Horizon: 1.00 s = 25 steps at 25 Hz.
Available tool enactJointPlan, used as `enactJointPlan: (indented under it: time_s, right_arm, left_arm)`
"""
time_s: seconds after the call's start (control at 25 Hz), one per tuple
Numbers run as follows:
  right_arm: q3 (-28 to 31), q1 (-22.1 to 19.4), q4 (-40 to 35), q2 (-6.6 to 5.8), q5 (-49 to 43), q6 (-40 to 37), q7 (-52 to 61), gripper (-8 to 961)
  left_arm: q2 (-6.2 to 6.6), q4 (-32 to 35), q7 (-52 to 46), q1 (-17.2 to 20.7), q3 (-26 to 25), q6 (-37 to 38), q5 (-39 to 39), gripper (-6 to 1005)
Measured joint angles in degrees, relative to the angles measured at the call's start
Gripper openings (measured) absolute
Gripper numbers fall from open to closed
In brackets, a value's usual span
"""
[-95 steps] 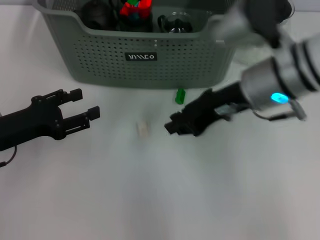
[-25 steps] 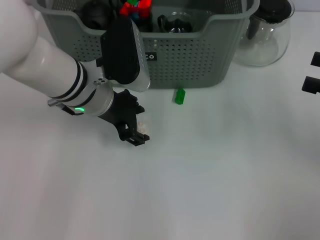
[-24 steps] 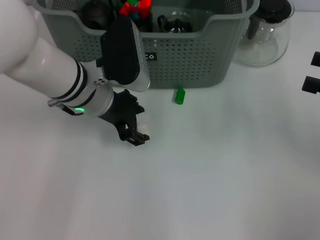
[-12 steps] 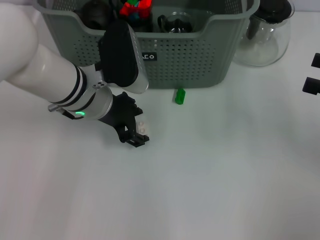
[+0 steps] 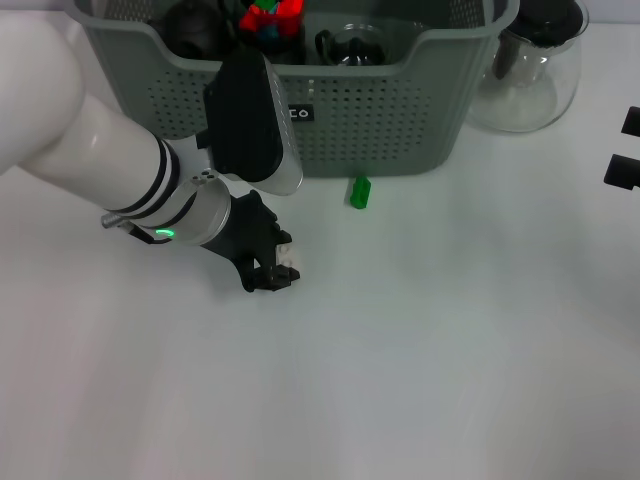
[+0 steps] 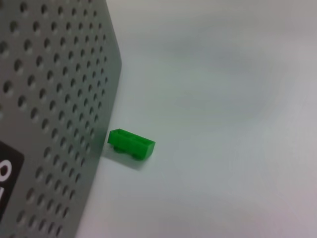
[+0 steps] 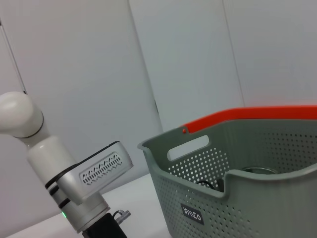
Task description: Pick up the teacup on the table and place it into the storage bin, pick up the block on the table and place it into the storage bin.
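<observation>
In the head view my left gripper [image 5: 277, 275] is down on the table in front of the storage bin [image 5: 400, 120], closing on a small white block [image 5: 289, 269] that peeks out between its black fingers. A green block [image 5: 359, 191] lies on the table close to the bin's front wall; the left wrist view shows the green block [image 6: 131, 144] beside the perforated bin wall [image 6: 49, 99]. A glass teacup [image 5: 350, 45] rests inside the bin. My right gripper [image 5: 626, 145] is parked at the far right edge, open.
A clear glass pitcher [image 5: 530, 70] stands right of the bin. Inside the bin are a dark round object [image 5: 195, 25] and a red toy [image 5: 270, 15]. The right wrist view shows the bin [image 7: 247, 193] and my left arm [image 7: 89, 183] from afar.
My right arm pulled back from the middle to the right edge. My left arm reached in over the white block, and its fingers are now closing on it.
</observation>
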Motion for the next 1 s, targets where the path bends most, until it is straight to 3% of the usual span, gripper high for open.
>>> enactJointPlan:
  time_s: [0.2, 0.36, 0.44, 0.48, 0.68, 0.76, 0.8, 0.88, 1.0]
  right_arm:
    - [0.00, 0.00, 0.03, 0.00, -0.01, -0.05, 0.00, 852]
    - [0.00, 0.00, 0.04, 0.00, -0.01, -0.06, 0.01, 852]
    - [0.00, 0.02, 0.03, 0.00, -0.01, -0.05, 0.01, 852]
    - [0.00, 0.05, 0.03, 0.00, 0.00, -0.11, 0.01, 852]
    - [0.00, 0.16, 0.01, 0.34, 0.06, -0.26, -0.20, 852]
    - [0.00, 0.16, 0.01, 0.61, 0.08, -0.18, -0.56, 852]
    - [0.00, 0.10, 0.01, 0.78, 0.13, -0.11, -0.69, 852]
    - [0.18, -0.09, 0.00, 1.12, 0.30, -0.01, -1.08, 852]
    - [0.94, -0.36, 0.17, 2.51, 0.40, 0.04, -3.48, 852]
  left_arm:
    - [0.00, 2.00, -0.75, 0.46, -0.68, 0.23, -0.42, 416]
    - [0.00, 5.40, -0.30, 1.22, -3.89, 5.33, -2.24, 414]
    - [0.12, 6.79, 5.09, 1.62, -11.66, 14.15, -9.51, 414]
    - [0.12, 6.79, 5.09, 1.62, -11.66, 14.15, -9.51, 415]
    - [0.83, 0.98, 17.58, 0.43, -36.87, 32.72, -32.69, 416]
    - [0.82, -0.96, 18.94, -0.14, -44.17, 34.98, -40.92, 415]
    - [0.73, -1.17, 18.51, -0.40, -47.36, 34.59, -45.64, 415]
    - [0.73, 0.07, 16.24, -1.09, -48.97, 30.85, -49.28, 415]
    - [1.56, 2.93, 9.42, -4.50, -44.54, 16.61, -47.70, 414]
